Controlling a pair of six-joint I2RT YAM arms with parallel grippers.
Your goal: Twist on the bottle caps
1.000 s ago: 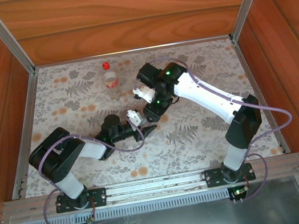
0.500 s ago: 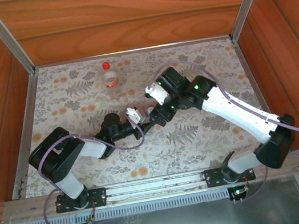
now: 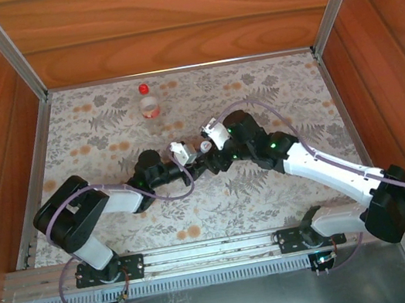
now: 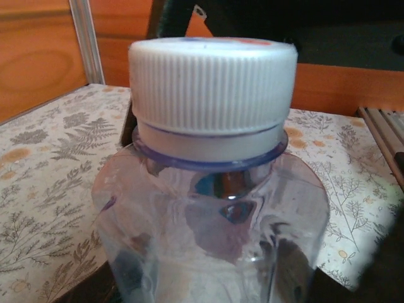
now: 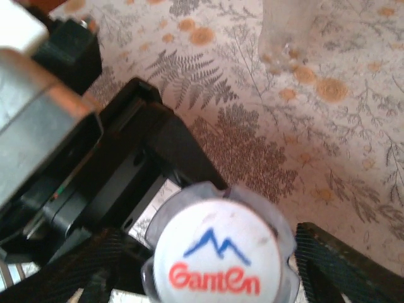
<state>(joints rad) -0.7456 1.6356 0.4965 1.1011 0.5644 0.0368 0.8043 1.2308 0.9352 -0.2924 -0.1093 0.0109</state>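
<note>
While the left gripper [image 4: 214,291] is clamped round the plain bottle [image 4: 211,227], thin clear plastic with a bluish tint, the white cap [image 4: 213,82] sits on its neck, ribbed round the side and flat on top. The right gripper [image 5: 218,262] hangs over it, jaws open either side. Step in hand looks like tightening: next, close squarely on the ribs and twist.

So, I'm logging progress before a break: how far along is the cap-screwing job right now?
Done, apparently: the red cap sits on the labelled bottle at the back. In hand: the left end effector grips the bluish bottle, its white cap on the neck, the right end effector open around it. Left: tightening that cap; its tightness can't be judged.
</note>
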